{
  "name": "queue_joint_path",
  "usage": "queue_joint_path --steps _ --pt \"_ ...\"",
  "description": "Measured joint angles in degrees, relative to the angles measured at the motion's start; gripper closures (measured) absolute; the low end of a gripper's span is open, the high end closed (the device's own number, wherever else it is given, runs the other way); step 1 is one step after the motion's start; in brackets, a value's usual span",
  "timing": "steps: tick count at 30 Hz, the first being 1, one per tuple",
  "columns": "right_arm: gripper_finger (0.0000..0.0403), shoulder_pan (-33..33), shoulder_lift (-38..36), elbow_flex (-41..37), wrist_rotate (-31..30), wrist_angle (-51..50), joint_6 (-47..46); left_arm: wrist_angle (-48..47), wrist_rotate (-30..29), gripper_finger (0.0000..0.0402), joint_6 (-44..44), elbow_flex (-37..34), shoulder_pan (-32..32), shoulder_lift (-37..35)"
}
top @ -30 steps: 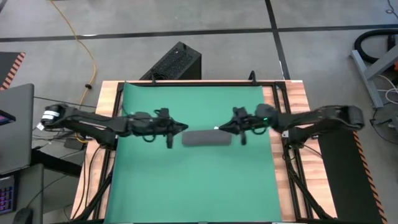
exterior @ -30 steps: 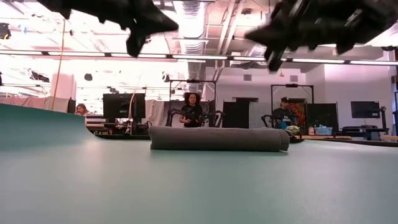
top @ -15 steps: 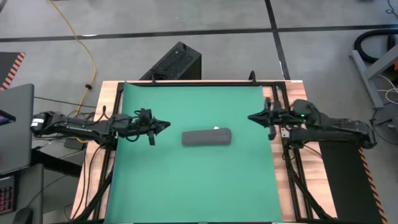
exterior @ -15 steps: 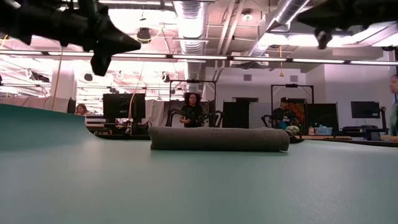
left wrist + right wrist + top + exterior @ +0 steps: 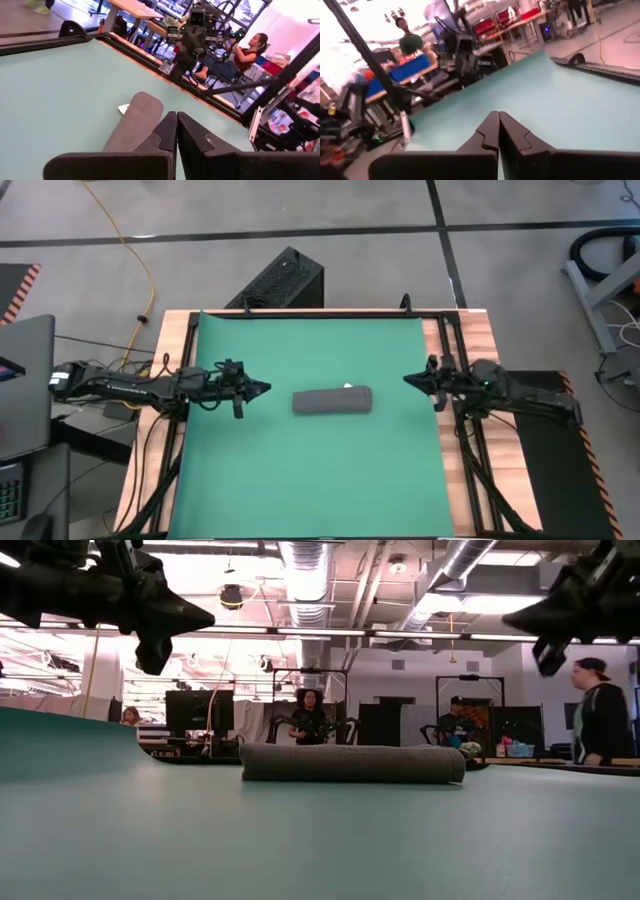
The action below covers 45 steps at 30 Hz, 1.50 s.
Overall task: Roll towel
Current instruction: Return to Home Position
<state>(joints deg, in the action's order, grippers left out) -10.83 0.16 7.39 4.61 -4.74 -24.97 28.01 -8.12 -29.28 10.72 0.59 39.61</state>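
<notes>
Between both grippers (image 5: 264, 388) (image 5: 408, 379), seemingly midway: towel (image 5: 331, 400)

The dark grey soft cloth towel (image 5: 332, 401) lies rolled into a tight cylinder on its side, long axis running left to right, near the middle of the large green mat (image 5: 300, 480), its small white tag (image 5: 347, 387) showing at the far right edge.

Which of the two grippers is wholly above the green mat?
The left gripper, shut, near the rolled towel. The right gripper, also shut, straddles the right edge of the mat.
</notes>
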Motion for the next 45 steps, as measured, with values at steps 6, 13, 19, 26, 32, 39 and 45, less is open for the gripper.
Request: queue_joint_path --steps 6,13,19,26,32,39,45 --pt "0.0381 2.7 2.6 -3.2 -2.4 1.0 -0.3 3.2 -0.7 0.0401 -0.2 -3.8 -0.7 -0.7" --pt "0.0381 3.6 1.4 -4.2 -8.4 0.8 2.8 11.2 -4.5 0.0401 -2.8 -10.1 -2.6 -2.1" --pt "0.0381 3.2 0.2 -5.3 -9.0 2.5 4.1 8.4 -6.4 0.0401 0.4 -10.1 -3.7 -2.8" --pt "0.0381 3.2 0.4 -5.9 -8.7 4.0 7.0 8.0 -8.5 0.0401 2.7 -10.1 -3.8 -2.9" --pt "0.0381 3.2 0.2 -6.1 -9.0 5.0 6.1 10.3 -4.8 0.0401 -4.4 -8.0 -4.1 -7.5" --pt "0.0381 3.2 0.1 -6.1 -9.1 5.1 4.0 -8.2 -8.5 0.0401 0.5 -5.5 -5.3 -24.3" --pt "0.0381 3.2 0.1 -6.1 -9.1 5.1 4.5 -28.4 -14.6 0.0402 4.2 -5.5 -7.6 -39.5"
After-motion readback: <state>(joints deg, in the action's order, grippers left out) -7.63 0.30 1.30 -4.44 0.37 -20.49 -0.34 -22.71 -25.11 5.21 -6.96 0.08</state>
